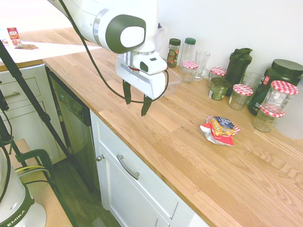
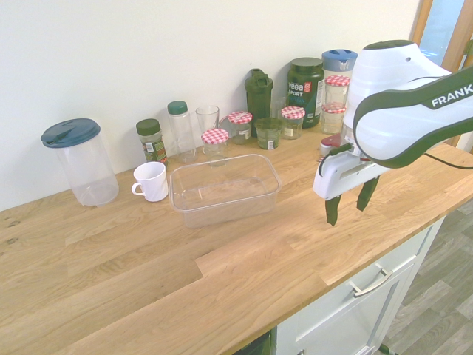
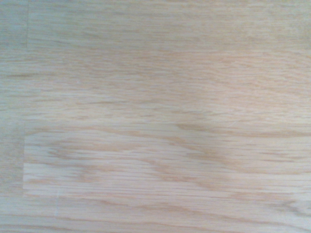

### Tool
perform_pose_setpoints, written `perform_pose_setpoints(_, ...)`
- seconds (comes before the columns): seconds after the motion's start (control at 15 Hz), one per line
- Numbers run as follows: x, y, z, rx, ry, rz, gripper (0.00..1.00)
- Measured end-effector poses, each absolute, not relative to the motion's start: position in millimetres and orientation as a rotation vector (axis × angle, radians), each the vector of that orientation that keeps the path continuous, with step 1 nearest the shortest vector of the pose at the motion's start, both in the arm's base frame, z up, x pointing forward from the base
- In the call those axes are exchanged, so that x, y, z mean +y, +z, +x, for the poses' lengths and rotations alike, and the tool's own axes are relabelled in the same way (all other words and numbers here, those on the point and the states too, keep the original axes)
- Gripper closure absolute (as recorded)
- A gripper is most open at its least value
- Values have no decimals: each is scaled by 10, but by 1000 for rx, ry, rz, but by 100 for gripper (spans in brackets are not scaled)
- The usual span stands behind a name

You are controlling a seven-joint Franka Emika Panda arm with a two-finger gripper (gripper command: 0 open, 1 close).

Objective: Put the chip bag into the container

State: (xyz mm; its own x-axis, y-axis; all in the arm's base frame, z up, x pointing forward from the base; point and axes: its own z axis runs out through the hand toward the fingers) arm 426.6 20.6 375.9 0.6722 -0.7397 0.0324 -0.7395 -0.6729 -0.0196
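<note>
The fingers [image 2: 349, 203] hang parted and empty above the worktop [image 2: 244, 259], pointing down near its front edge. The tub [image 2: 224, 188] lies well apart from them, out past their open side, and holds nothing. A white cup [image 2: 151, 181] stands just beyond the tub, and a lidded jug [image 2: 79, 161] further still. Behind the fingers, along the wall, stand jars [image 2: 292, 121] with red-checked lids and a dark shaker [image 2: 259, 99].
</note>
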Motion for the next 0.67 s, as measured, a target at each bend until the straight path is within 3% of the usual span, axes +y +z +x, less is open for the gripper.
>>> perform_pose_setpoints(0.33, 66, 3767, 4284, 1224, -110, -2931, 0)
perform_pose_setpoints(0.67, -761, 3792, 4349, 1298, -336, -2969, 0)
